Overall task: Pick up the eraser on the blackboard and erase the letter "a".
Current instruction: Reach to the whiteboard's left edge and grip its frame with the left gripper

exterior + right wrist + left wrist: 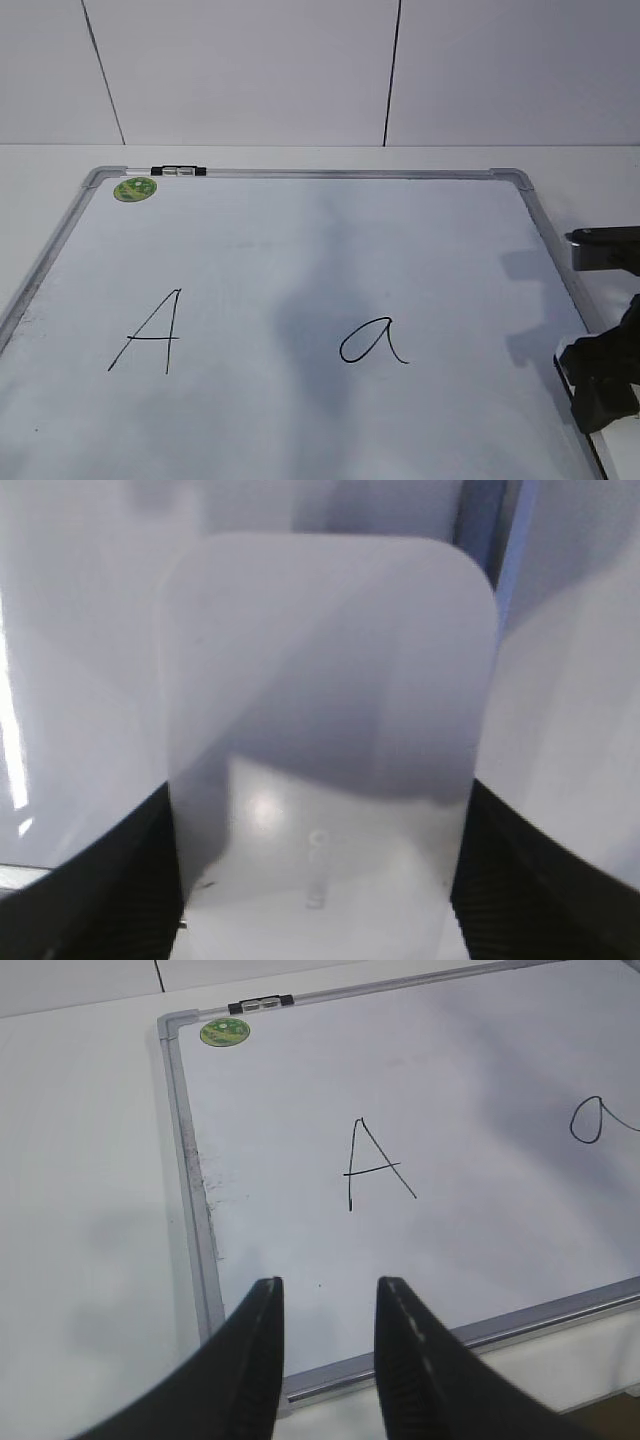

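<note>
The blackboard [330, 173] is a white board with a grey frame lying flat on the table. The letter "a" [372, 342] is written in thin black cursive right of the board's middle; its left loop shows in the left wrist view [590, 1120]. The eraser [320, 680], a white rounded block with faint grey lettering, fills the right wrist view. My right gripper [318, 800] has a finger pressed on each side of it. In the exterior view that gripper [600, 385] sits at the board's right edge, right of the "a". My left gripper [328, 1285] is open and empty over the board's near left corner.
An angular capital "A" [150, 330] is written on the left half of the board [375, 1165]. A round green sticker [134, 189] and a small black-and-silver clip [178, 171] sit at the far left corner. White table surrounds the board [90, 1210].
</note>
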`<action>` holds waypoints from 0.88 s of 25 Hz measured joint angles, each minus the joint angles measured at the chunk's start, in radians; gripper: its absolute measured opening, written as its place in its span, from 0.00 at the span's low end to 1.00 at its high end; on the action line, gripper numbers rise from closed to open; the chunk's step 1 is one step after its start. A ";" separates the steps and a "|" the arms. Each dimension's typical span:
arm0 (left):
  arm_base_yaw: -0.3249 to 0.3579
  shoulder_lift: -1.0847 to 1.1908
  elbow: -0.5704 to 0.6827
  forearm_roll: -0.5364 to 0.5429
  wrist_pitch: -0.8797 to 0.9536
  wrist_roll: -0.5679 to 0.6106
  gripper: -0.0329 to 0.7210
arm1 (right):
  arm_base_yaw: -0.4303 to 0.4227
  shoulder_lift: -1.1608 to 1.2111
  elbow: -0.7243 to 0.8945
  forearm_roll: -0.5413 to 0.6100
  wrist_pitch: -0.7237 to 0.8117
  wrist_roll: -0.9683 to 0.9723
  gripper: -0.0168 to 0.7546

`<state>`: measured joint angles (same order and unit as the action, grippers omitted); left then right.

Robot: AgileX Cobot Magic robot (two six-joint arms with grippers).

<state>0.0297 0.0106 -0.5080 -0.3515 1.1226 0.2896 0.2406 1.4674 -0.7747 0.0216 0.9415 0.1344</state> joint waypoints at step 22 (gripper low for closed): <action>0.000 0.377 -0.009 -0.011 -0.174 -0.031 0.43 | 0.000 -0.047 -0.144 0.004 0.199 0.018 0.76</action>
<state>0.0297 0.3881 -0.5169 -0.3629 0.9484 0.2589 0.2406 1.4205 -0.9183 0.0254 1.1408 0.1527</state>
